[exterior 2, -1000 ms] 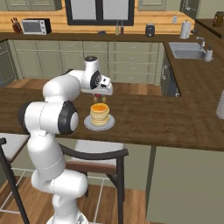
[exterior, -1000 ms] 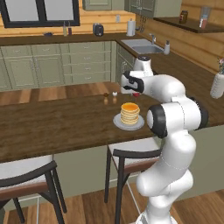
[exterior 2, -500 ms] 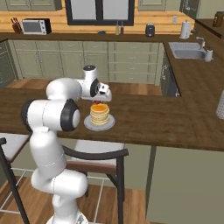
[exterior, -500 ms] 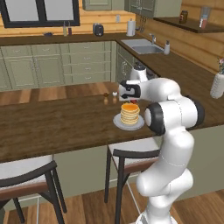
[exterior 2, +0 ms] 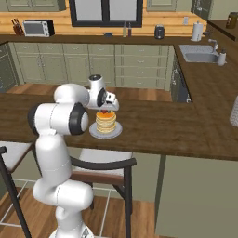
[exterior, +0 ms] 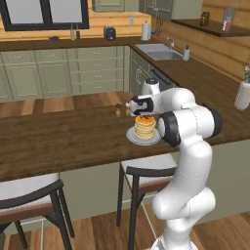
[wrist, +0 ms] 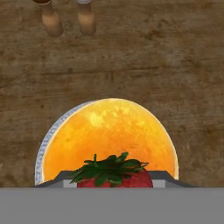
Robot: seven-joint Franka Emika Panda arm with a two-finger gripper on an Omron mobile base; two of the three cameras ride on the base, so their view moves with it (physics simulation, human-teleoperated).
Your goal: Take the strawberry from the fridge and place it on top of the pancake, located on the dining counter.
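Strawberry [wrist: 114,178], likely light, soft and easily bruised, is sitting pinched at its sides in the gripper [exterior: 142,110], hovering over the pancake [wrist: 114,135].

No readable text, labels, brands, numbers or signs anywhere.

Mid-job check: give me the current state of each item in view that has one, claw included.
claw: shut on the strawberry, just above the pancake.
strawberry: held between the fingers, leafy top showing, over the stack.
pancake: stacked on its plate, top bare.
plate: flat on the dining counter.
two small shakers: upright on the counter beyond the plate.
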